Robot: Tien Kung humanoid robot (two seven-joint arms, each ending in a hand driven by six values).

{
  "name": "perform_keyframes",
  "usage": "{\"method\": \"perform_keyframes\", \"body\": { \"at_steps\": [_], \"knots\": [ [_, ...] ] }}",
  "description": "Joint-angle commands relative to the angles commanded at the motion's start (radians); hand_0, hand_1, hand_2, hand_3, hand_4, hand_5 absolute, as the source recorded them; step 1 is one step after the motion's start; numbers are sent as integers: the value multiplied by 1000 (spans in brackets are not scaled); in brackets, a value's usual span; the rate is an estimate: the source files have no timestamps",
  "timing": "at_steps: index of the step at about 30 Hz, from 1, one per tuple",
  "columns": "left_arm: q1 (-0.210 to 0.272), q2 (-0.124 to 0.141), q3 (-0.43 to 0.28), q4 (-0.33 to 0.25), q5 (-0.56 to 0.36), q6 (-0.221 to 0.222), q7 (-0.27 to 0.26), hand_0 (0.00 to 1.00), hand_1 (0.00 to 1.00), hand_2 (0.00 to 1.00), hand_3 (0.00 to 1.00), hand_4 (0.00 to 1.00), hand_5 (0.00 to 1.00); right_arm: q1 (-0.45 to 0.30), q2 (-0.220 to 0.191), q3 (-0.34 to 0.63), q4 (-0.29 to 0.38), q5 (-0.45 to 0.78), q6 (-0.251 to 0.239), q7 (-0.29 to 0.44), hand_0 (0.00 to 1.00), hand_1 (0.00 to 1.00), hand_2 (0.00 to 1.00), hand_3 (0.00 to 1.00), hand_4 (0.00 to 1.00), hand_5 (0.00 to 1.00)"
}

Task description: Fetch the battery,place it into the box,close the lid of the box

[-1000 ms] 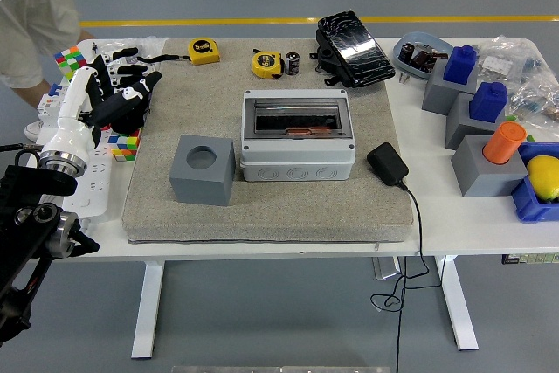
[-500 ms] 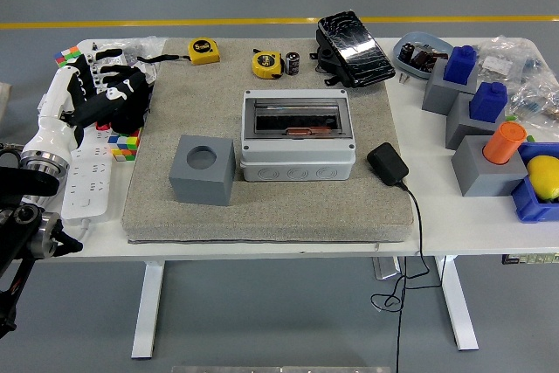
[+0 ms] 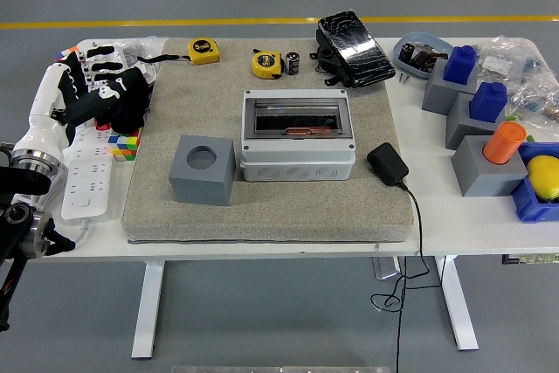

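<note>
A grey junction box (image 3: 297,162) sits in the middle of the beige mat (image 3: 262,207), its tinted lid (image 3: 297,116) lying flat over it. Through the lid a copper-coloured piece shows at the front. A small black cylindrical battery (image 3: 293,62) stands at the mat's far edge, beside a yellow tape measure (image 3: 266,63). My left hand (image 3: 109,85) hovers at the mat's left border, far from the box, fingers loosely spread and holding nothing. The right arm is out of sight.
A grey cube with a round hole (image 3: 203,170) stands left of the box, a black power adapter (image 3: 387,163) with its cable to the right. A white power strip (image 3: 83,176) and colour cube (image 3: 125,141) lie under my left arm. Grey holders (image 3: 485,163) crowd the right side.
My left arm has drawn back to the left, off the mat's border, with the hand turning slightly. The person at the far left corner has gone from view.
</note>
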Motion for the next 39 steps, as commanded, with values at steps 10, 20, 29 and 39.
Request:
{"method": "perform_keyframes", "body": {
  "at_steps": [10,20,29,39],
  "knots": [
    [2,5,-2,0,1,-2,1,414,567,594,678,919,266,10,3,-21,-3,9,1,-1,678,720,715,687,998,693],
    [-2,22,2,1,0,-2,-1,416,563,593,676,914,264,26,3,-44,-5,19,1,-2,678,720,715,687,998,694],
    [-4,35,14,3,3,-3,0,416,563,592,676,912,262,33,1,-62,-6,25,1,-1,678,721,715,688,998,695],
    [2,47,1,5,3,-4,-1,416,562,591,675,911,264,32,1,-96,-8,31,2,-1,678,721,715,687,998,694]
  ]
}}
